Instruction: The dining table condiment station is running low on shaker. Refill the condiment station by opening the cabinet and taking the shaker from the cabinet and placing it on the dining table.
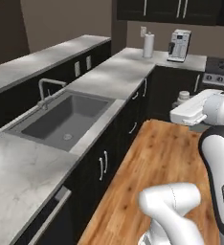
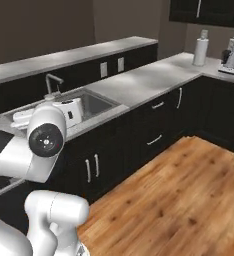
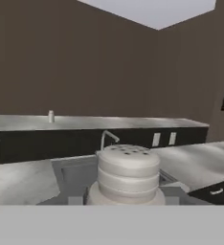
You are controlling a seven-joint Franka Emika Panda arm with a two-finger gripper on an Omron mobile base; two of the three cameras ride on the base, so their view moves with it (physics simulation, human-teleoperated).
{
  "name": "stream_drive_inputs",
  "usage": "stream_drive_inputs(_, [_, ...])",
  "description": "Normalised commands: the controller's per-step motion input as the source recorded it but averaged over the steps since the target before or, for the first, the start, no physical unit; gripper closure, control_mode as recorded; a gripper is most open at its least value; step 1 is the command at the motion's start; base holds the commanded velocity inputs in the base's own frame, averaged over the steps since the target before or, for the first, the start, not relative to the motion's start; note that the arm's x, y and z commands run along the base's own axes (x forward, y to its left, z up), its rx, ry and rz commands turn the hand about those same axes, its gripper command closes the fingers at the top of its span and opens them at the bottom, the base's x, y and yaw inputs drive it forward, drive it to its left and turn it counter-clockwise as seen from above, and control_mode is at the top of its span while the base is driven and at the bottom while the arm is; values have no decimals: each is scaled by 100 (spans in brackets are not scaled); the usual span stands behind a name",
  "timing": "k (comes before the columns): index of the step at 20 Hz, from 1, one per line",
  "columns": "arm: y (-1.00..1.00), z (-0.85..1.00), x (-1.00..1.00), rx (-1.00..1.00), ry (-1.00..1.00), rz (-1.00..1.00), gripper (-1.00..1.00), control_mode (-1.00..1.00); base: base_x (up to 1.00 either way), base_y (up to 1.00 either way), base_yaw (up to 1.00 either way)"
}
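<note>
The shaker [image 3: 128, 174] was pale grey-white with dark holes on top. The bench [image 1: 18, 177] was mottled light grey marble, the cabinets [image 1: 111, 153] black, the floor [image 1: 157, 167] warm brown wood-grain.

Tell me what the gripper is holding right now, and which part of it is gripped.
The shaker. In the hand view it stands right at the gripper, perforated cap uppermost, so the hold appears to be low on its body; the fingertips themselves can't be made out.
</note>
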Motion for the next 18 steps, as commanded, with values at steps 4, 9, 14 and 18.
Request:
stream_drive_inputs(4, [0,0,0,0,0,0,100,100,-85,93,59])
stream_drive_inputs(9, [0,0,0,0,0,0,100,100,-91,86,57])
stream_drive_inputs(14, [0,0,0,0,0,0,100,100,-53,99,60])
stream_drive_inputs(18, [0,0,0,0,0,0,100,100,-27,100,57])
